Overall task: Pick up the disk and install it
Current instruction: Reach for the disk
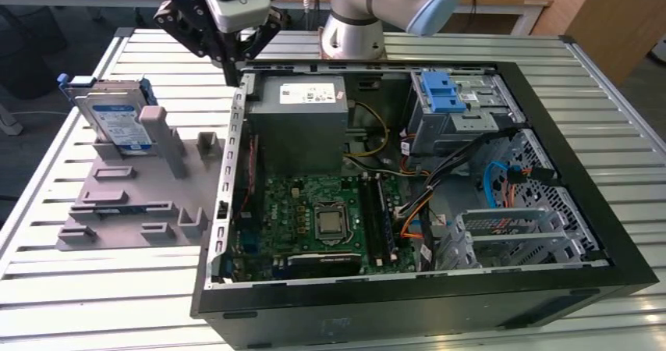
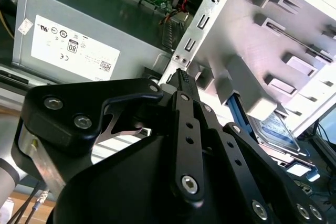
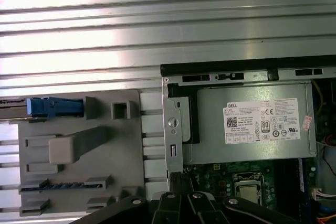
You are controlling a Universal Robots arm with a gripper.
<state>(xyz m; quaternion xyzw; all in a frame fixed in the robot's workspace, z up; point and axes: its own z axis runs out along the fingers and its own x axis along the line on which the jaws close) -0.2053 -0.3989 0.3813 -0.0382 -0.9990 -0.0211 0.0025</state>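
The disk (image 1: 112,119) is a silver drive with a blue-and-white label and a blue carrier frame. It stands on edge in a grey holder (image 1: 130,203) on the slatted table, at the exterior view's left. My gripper (image 1: 231,76) hangs above the far left corner of the open computer case (image 1: 416,288), to the exterior view's right of the disk and apart from it. Its black fingers are shut with nothing between them. In the first wrist view the fingertips (image 3: 181,178) sit over the case wall, and the disk (image 3: 55,107) shows as a blue edge. The second wrist view shows the disk (image 2: 274,128) beyond the gripper (image 2: 181,73).
The case lies open on its side with a grey power supply (image 1: 302,105), a motherboard (image 1: 312,214), cables and a drive cage with a blue latch (image 1: 442,93) inside. The holder has several upright pegs and slots. The arm's base (image 1: 352,35) stands behind the case.
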